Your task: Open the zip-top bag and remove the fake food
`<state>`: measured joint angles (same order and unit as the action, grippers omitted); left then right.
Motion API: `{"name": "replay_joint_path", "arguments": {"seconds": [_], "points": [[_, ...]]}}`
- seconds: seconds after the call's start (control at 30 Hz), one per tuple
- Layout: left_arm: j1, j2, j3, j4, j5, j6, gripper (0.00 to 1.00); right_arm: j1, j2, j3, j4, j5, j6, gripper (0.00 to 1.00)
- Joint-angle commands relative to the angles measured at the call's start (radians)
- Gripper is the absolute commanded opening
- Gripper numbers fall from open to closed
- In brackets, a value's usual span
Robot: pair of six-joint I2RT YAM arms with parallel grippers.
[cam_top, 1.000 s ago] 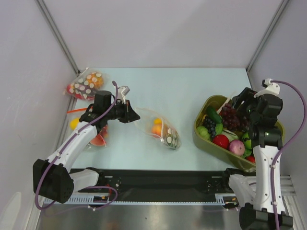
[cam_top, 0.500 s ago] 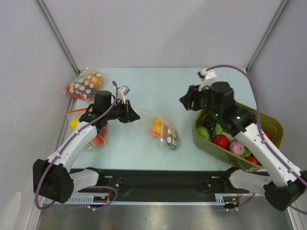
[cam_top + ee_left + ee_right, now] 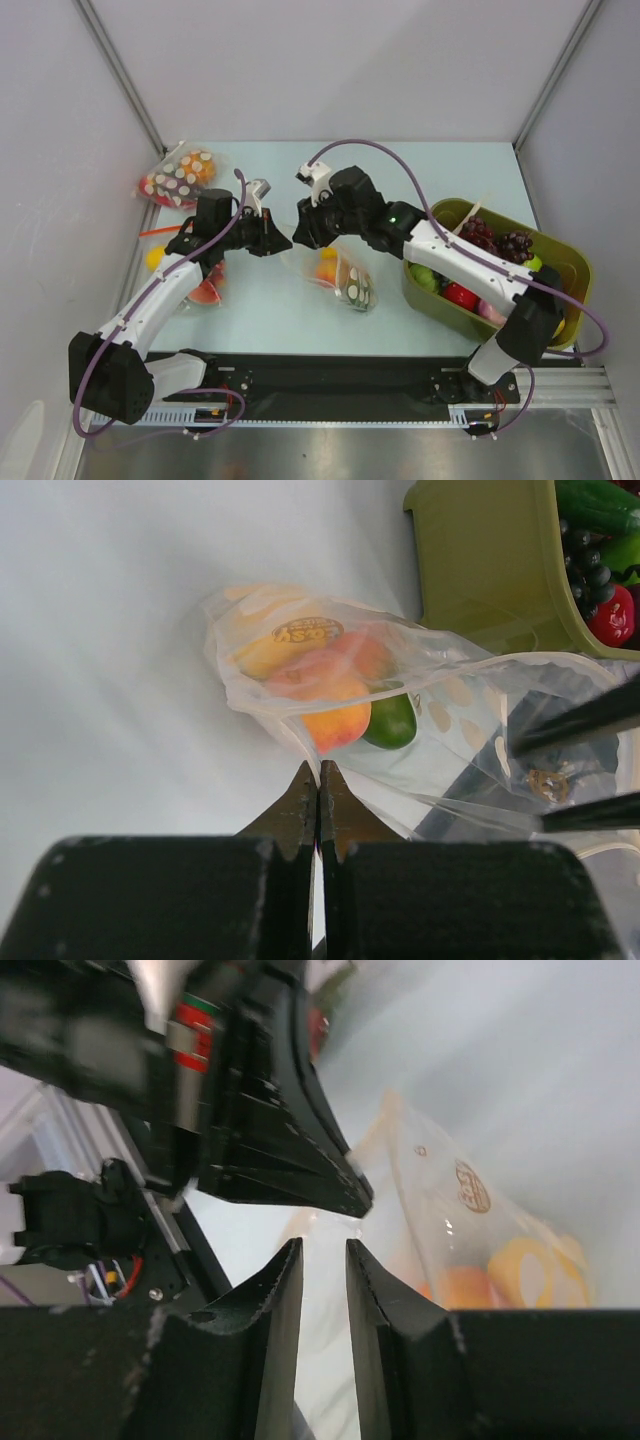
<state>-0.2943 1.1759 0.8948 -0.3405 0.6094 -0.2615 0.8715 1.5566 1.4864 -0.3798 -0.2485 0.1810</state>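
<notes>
Swung from the bin [image 3: 418, 292] at the right edge of the counter [image 3: 300, 170], the slightly parted right pincer [image 3: 302, 231] joins the left pincer [image 3: 282, 241], clamped on the rim of the bag [image 3: 345, 282], ready to reach inside.

Top camera looks down from behind — wrist cameras closely share the zip-top bag [image 3: 300, 650].

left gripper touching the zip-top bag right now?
Touching. In the left wrist view, the left gripper has its jaws shut, and the near edge of the zip-top bag runs into the pinch between the tips.
</notes>
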Motion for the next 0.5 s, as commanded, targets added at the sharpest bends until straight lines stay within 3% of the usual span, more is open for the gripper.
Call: {"name": "replay_joint_path", "arguments": {"seconds": [0.0,0.17,0.3,0.47], "points": [[-0.003,-0.007,0.021,0.026,0.026,0.001,0.00,0.004,0.051,0.049,-0.056,0.035,-0.017,0.29],[-0.005,-0.002,0.020,0.029,0.029,0.001,0.00,0.015,0.097,0.041,-0.151,0.138,-0.028,0.29],[-0.003,0.001,0.020,0.029,0.027,-0.001,0.00,0.056,0.125,0.028,-0.206,0.305,-0.041,0.29],[-0.005,0.004,0.018,0.029,0.027,-0.002,0.00,0.057,0.141,-0.040,-0.190,0.357,-0.017,0.31]]}}
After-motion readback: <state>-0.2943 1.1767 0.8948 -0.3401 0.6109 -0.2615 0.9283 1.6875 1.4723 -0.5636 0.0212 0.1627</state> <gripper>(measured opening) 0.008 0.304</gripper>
